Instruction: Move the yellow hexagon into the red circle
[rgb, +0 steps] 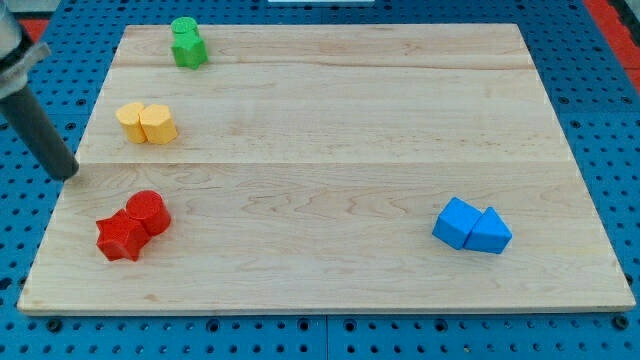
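Yellow hexagon (158, 123) sits near the board's left edge, in the upper half, touching a second yellow block (132, 121) on its left. The pair's long axis runs left to right across the view; the hexagon itself shows no clear heading. Directly below, well apart, the red circle (147, 211) rests against a red star (122, 237). My tip (68, 174) stands at the board's left edge, between the two pairs in height and left of both, touching nothing; it has no fingers, so nothing is held. This looks like the approach step. Next I judge the tip must get above the hexagon and push it down toward the view's bottom.
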